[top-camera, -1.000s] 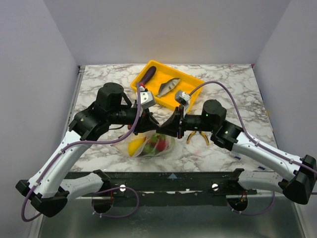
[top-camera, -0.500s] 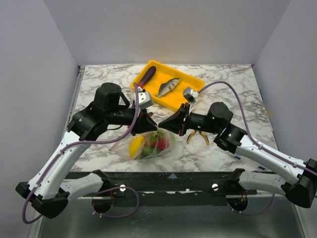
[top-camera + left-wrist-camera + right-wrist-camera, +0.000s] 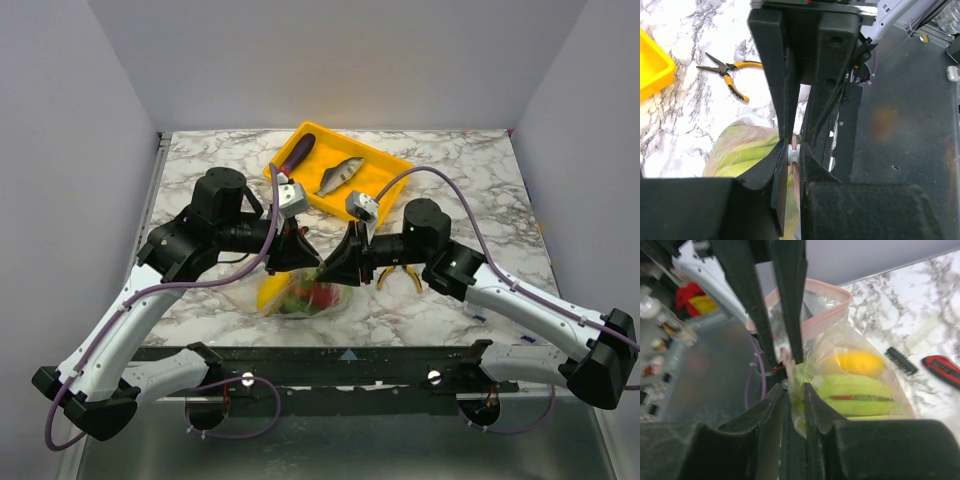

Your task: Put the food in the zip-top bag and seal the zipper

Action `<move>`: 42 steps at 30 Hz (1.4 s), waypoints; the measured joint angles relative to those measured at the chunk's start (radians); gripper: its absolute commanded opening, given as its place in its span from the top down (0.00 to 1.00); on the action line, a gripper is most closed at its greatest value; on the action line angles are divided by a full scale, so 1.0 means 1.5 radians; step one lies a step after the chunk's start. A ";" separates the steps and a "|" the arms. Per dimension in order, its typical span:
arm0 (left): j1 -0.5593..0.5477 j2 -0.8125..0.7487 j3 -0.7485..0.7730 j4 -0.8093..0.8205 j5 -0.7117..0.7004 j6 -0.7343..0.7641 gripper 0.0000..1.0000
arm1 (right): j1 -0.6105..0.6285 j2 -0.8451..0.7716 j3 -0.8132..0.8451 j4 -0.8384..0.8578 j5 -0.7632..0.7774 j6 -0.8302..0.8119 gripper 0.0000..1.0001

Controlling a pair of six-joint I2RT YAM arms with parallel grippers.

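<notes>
Top external: zip-top bag [image 3: 300,300] hangs by its mouth, low over the tabletop's [image 3: 200,170] near edge.
Left claw [image 3: 308,258] is clamped tight on the bag's rim, steadying it, I judge, for sealing. Food [image 3: 850,390] sits inside. Right claw [image 3: 330,268] stands slightly parted astride the film, and I cannot confirm any grip.

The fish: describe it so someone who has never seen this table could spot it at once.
Find the yellow tray at the far side of the marble table. Two toys lie in it. The fish is the right one, grey and flat, unlike the long purple eggplant beside it.
</notes>
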 measured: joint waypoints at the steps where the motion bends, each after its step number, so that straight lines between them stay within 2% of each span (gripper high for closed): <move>1: 0.000 0.000 -0.001 -0.001 0.002 -0.001 0.92 | 0.000 0.007 0.002 0.005 -0.008 0.003 0.98; 4: 0.000 -0.005 -0.005 -0.003 0.002 0.000 0.54 | -0.001 0.034 0.011 0.023 -0.022 0.014 1.00; 6: 0.000 -0.017 -0.017 0.000 -0.005 -0.001 0.40 | -0.001 0.042 0.012 0.030 -0.028 0.017 1.00; 8: 0.000 -0.034 -0.035 0.010 -0.019 -0.002 0.33 | -0.001 0.042 0.012 0.030 -0.031 0.017 1.00; 12: 0.000 -0.061 -0.059 0.010 -0.032 0.005 0.31 | -0.001 0.032 0.012 0.025 -0.031 0.011 1.00; 16: 0.003 -0.070 -0.070 0.011 -0.037 0.012 0.36 | -0.001 0.028 0.012 0.020 -0.032 0.003 1.00; 21: 0.014 -0.068 -0.071 0.008 -0.041 0.021 0.58 | -0.001 0.028 0.012 0.014 -0.035 -0.004 1.00; 26: 0.022 -0.066 -0.071 -0.006 -0.042 0.033 0.59 | -0.001 0.027 0.012 0.010 -0.036 -0.010 1.00; 27: 0.022 -0.066 -0.071 -0.009 -0.043 0.034 0.65 | -0.001 0.026 0.012 0.009 -0.036 -0.012 1.00; 30: 0.023 -0.066 -0.071 -0.015 -0.042 0.037 0.94 | -0.001 0.023 0.012 0.004 -0.036 -0.014 1.00; 31: 0.023 -0.066 -0.071 -0.016 -0.042 0.036 1.00 | -0.001 0.023 0.012 0.001 -0.036 -0.014 1.00; 32: 0.023 -0.066 -0.071 -0.016 -0.040 0.038 1.00 | -0.001 0.023 0.014 -0.004 -0.035 -0.014 0.95; 34: 0.023 -0.066 -0.071 -0.016 -0.038 0.041 1.00 | -0.001 0.023 0.026 -0.026 -0.023 -0.015 0.75; 36: 0.023 -0.066 -0.071 -0.014 -0.036 0.042 1.00 | -0.001 0.023 0.053 -0.068 -0.002 -0.018 0.51; 38: 0.023 -0.066 -0.071 -0.014 -0.035 0.042 1.00 | -0.001 0.024 0.094 -0.109 0.026 -0.014 0.43; 42: 0.023 -0.071 -0.071 -0.014 -0.030 0.042 1.00 | -0.001 0.027 0.191 -0.189 0.066 -0.013 0.42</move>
